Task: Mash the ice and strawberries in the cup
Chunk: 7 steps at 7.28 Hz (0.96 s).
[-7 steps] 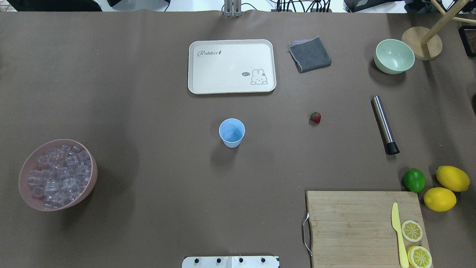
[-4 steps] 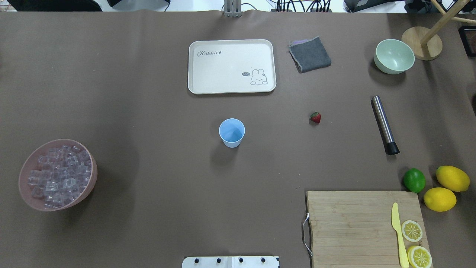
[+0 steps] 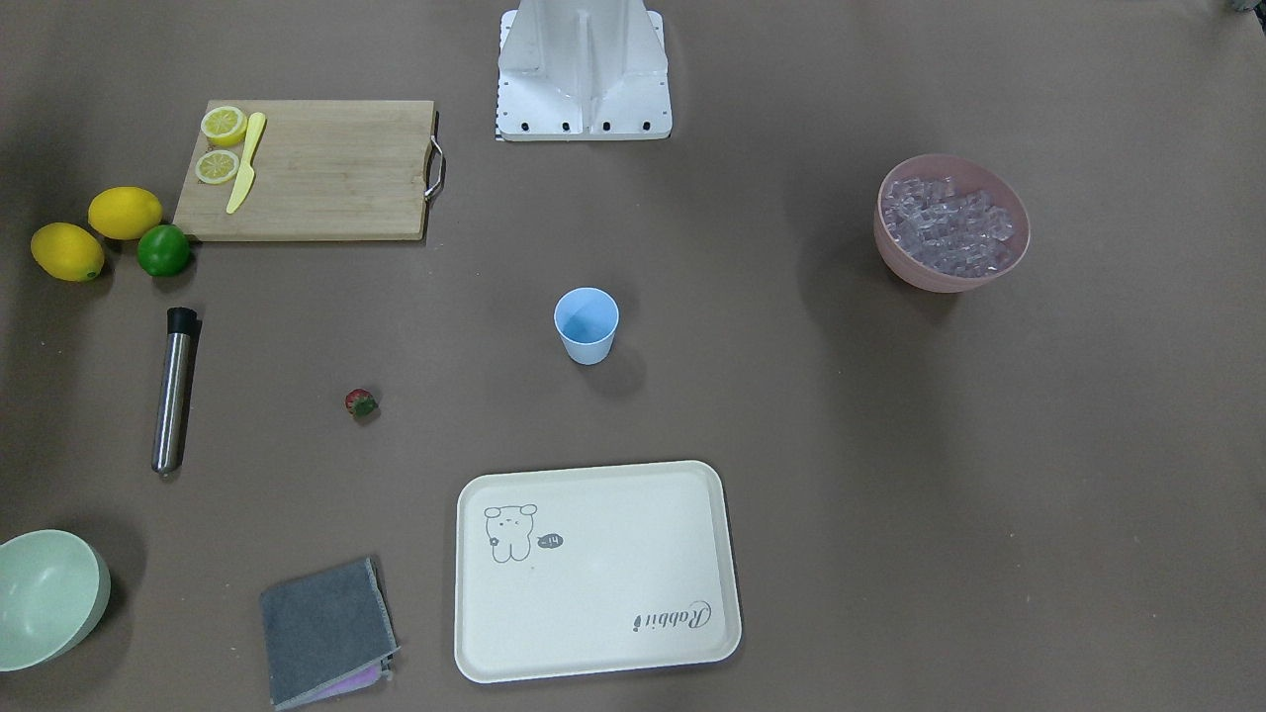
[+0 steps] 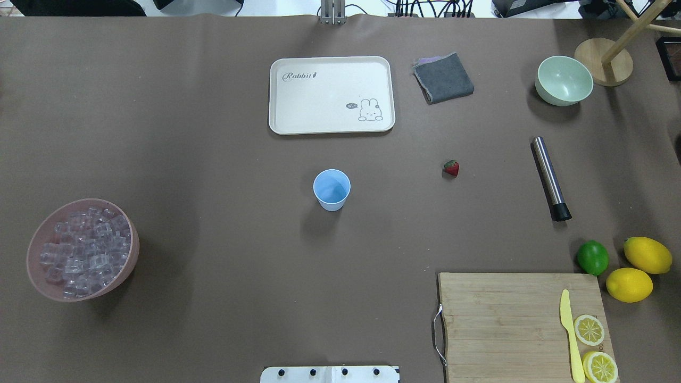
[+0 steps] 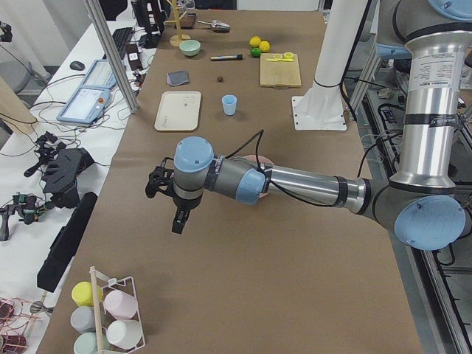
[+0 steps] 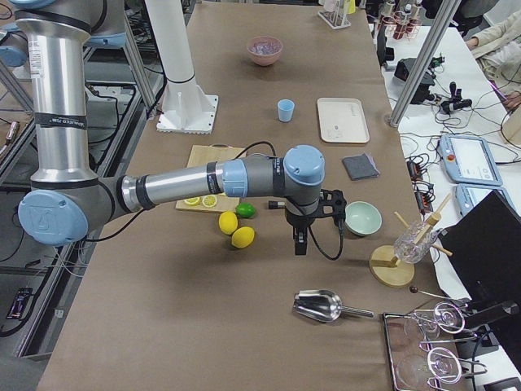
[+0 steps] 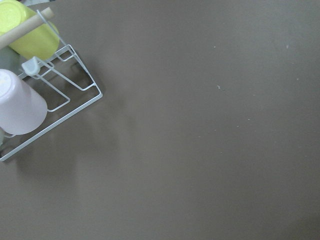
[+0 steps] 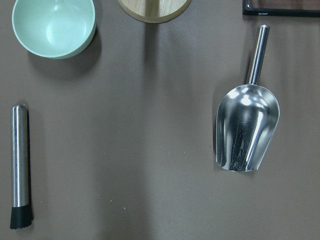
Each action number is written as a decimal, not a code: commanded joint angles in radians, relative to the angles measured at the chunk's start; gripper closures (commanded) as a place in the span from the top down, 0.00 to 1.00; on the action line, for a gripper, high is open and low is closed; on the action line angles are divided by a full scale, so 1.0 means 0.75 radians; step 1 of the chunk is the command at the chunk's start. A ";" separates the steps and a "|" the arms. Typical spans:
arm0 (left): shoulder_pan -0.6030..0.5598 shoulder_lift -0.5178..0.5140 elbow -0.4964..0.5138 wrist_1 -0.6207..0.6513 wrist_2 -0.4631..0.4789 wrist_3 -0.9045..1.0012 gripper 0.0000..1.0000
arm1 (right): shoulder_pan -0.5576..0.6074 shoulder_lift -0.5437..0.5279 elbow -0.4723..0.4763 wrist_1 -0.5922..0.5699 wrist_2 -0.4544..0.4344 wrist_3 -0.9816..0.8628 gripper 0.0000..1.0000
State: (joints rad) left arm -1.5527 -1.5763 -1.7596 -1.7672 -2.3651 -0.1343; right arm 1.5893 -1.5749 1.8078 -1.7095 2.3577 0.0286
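The light blue cup (image 4: 331,189) stands upright mid-table, also seen in the front-facing view (image 3: 586,324). The tiny red strawberry (image 4: 451,168) lies on the table to its right. The ice (image 4: 82,250) fills a pink bowl (image 4: 37,279) at the near left. Neither gripper shows in the overhead or front-facing views. In the exterior left view my left gripper (image 5: 178,217) hangs over bare table beyond the pink bowl. In the exterior right view my right gripper (image 6: 299,242) hangs near the pale green bowl. I cannot tell whether either is open or shut.
A steel muddler (image 4: 550,178) lies right of the strawberry. A cream tray (image 4: 331,94), grey cloth (image 4: 443,77) and pale green bowl (image 4: 564,80) sit at the back. A cutting board (image 4: 505,319), lime (image 4: 592,257) and lemons are near right. A metal scoop (image 8: 247,132) lies beyond.
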 commanded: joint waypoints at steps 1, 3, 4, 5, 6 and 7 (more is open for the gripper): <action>0.163 0.062 -0.195 -0.024 0.014 -0.227 0.98 | 0.000 0.001 -0.001 0.001 0.004 0.007 1.00; 0.335 0.105 -0.290 -0.071 0.036 -0.338 0.98 | 0.000 0.001 -0.001 0.007 0.004 0.009 1.00; 0.449 0.209 -0.345 -0.211 0.111 -0.436 0.98 | -0.002 -0.001 -0.003 0.007 0.004 0.009 1.00; 0.578 0.258 -0.352 -0.395 0.185 -0.595 0.98 | -0.004 -0.001 -0.011 0.009 0.004 0.009 1.00; 0.693 0.265 -0.354 -0.455 0.238 -0.707 0.98 | -0.004 -0.001 -0.025 0.011 0.004 0.009 1.00; 0.805 0.261 -0.386 -0.458 0.326 -0.767 0.97 | -0.002 0.001 -0.034 0.011 0.004 0.009 1.00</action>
State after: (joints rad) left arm -1.0602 -1.3882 -2.0265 -2.0714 -2.1947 -0.6277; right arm 1.5869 -1.5750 1.7919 -1.7020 2.3608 0.0353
